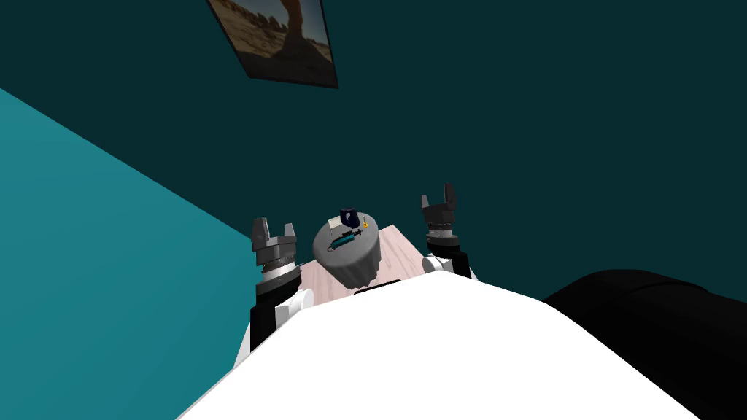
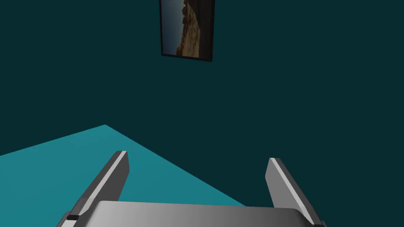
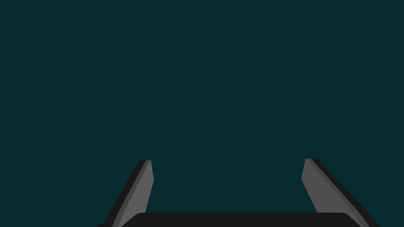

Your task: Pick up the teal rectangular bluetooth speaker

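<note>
Teal speaker [image 1: 344,240] lies flat on round grey table [image 1: 359,271], mid-top, between both arms. Long axis diagonal in head view: near end toward left gripper [image 1: 273,225], far end toward dark blue box [image 1: 349,216]. Label too small to read. Left gripper fingers spread, nothing between; right gripper [image 1: 438,195] likewise. Pale wood floor [image 1: 400,251], dark teal wall [image 1: 511,109], framed landscape picture [image 1: 281,36].
</note>
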Controlling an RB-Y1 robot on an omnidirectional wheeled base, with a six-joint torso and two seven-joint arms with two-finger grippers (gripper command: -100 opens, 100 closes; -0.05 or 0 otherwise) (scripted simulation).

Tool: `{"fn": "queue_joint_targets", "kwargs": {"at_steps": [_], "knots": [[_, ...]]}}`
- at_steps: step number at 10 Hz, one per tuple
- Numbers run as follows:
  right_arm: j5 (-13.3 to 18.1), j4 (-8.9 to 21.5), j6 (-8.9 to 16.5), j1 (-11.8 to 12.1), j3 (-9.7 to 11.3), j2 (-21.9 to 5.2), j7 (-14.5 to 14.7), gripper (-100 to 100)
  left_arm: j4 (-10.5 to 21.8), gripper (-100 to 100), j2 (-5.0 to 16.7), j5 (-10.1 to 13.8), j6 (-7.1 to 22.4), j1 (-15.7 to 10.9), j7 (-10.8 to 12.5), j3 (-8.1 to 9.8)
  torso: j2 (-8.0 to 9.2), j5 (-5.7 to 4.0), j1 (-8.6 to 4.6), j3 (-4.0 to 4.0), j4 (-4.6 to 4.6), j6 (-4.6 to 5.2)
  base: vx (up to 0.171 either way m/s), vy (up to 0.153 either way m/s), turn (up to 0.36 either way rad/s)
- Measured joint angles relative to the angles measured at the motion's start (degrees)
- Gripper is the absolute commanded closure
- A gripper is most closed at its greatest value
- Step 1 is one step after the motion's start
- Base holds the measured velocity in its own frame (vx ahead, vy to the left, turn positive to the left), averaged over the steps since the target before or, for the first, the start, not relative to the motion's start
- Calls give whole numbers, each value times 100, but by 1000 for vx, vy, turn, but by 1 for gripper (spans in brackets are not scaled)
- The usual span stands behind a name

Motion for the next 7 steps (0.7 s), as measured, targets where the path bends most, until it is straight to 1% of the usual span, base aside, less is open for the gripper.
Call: {"fn": "queue_joint_targets", "kwargs": {"at_steps": [1, 2, 3, 5, 6, 7], "knots": [[0, 0, 0, 0, 0, 0, 0, 0, 90, -100, 133, 18, 85, -126, 19, 22, 5, 0, -3, 3, 1, 1, -43, -29, -42], [0, 0, 0, -1, 0, 0, 0, 0, 251, -100, 239, 11, 135, -229, 25, -11, 12, -1, -8, 6, 2, 1, -55, -35, -27], [0, 0, 0, -1, 0, 0, 0, 0, 389, -100, 369, 38, 239, -395, 54, 21, 16, -2, -11, 9, 3, 1, -59, -29, -34], [0, 0, 0, -1, 0, 0, 0, 0, 691, -100, 566, 62, 513, -753, 89, 12, 22, -2, -11, 12, 5, 1, -73, -41, -47], [0, 0, 0, -1, 1, 1, 0, 0, 841, -100, 661, 71, 651, -908, 109, -6, 25, -4, -17, 14, 5, 1, -50, -37, -9], [0, 0, 0, -1, 0, 0, 0, 0, 951, -100, 707, 77, 717, -1014, 119, -12, 19, -3, -14, 12, 5, 0, -55, -38, -26]]}}
